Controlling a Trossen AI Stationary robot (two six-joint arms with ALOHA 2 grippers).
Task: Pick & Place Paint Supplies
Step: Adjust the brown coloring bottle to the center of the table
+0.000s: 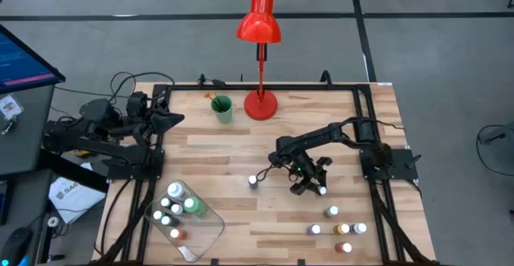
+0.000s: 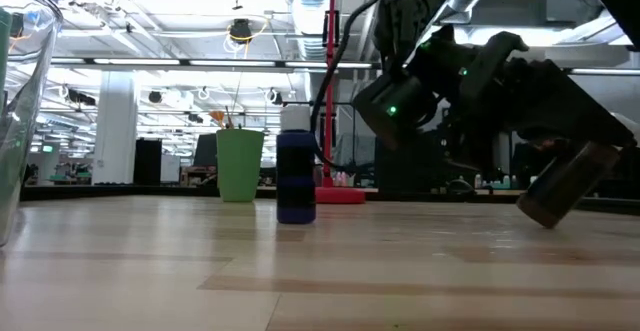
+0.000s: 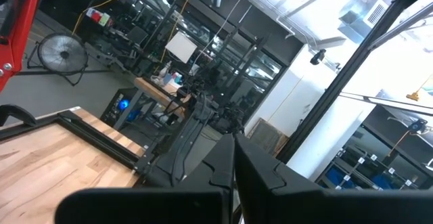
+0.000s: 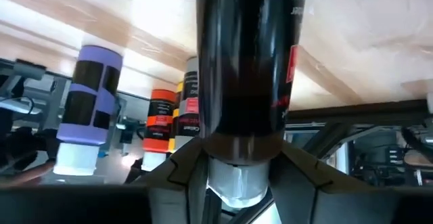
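Both arms are basically all matte black, chunky angular links on black frame rails bolted along the table's sides. The right arm (image 1: 321,140) has a black cable looping off its back end, and a couple of tiny green status lights glowing on the wrist housing just behind the right gripper (image 1: 309,184). Its fingers (image 4: 177,176) are flat dark plastic with faceted, beveled edges. The left arm (image 1: 104,133) looks the same, with a tangle of black cables behind it, and the left gripper (image 1: 171,120) ends in a pointed wedge shape.
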